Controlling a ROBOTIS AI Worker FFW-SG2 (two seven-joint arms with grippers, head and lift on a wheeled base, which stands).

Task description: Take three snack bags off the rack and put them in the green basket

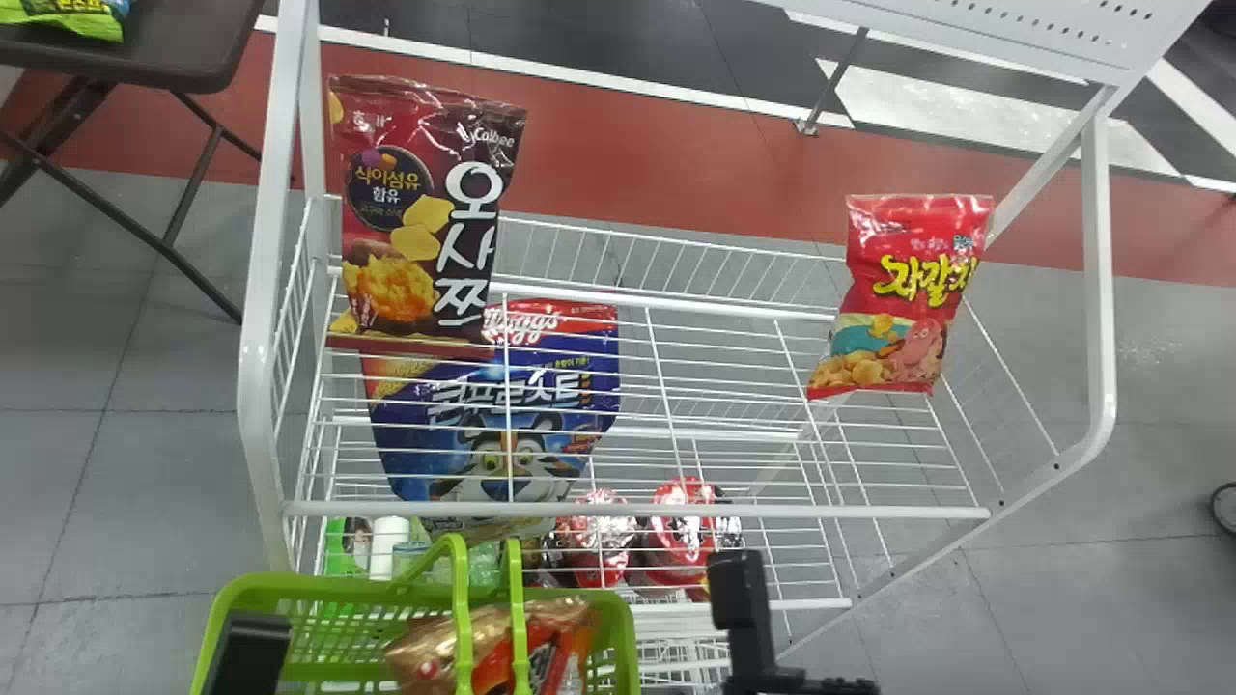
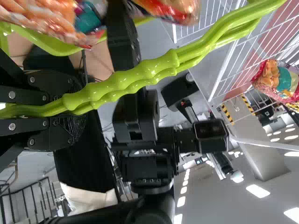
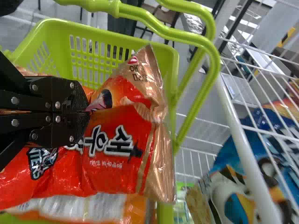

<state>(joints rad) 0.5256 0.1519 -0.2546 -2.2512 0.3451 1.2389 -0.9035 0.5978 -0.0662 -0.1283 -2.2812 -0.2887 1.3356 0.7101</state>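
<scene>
The left gripper (image 2: pixel 88 105) is closed around the paired green plastic handles (image 2: pixel 149 67). Gathering both bars in one grip seems meant to steady the bright green plastic basket (image 1: pixel 319 582), which sits beside the front of the white wire rack (image 1: pixel 637 510), so a bag has only a short way to travel.

The right gripper (image 3: pixel 86 112) is narrow, pinching the body of an orange-red snack bag with gold ends (image 3: pixel 112 126). That bag lies within the basket's walls, under the handles, its front creased where the fingers bite. Holding it by the body leaves one gold end free, which may help it settle once let go. Beneath it lies another bag, white and orange (image 3: pixel 84 205); whether more are underneath I cannot tell.

On the rack, a tall dark-red snack bag (image 1: pixel 425 212) stands at the robot's left and a smaller bright red one (image 1: pixel 898 290) at its right, spaced well apart, which should leave room to grasp either. A big blue cereal bag (image 1: pixel 502 415) sits lower down.

The step in hand looks like setting the pinched bag down. Next, the right gripper should open and rise without snagging the handles; a crooked bag could catch on them. Whether this makes three, I cannot say.
</scene>
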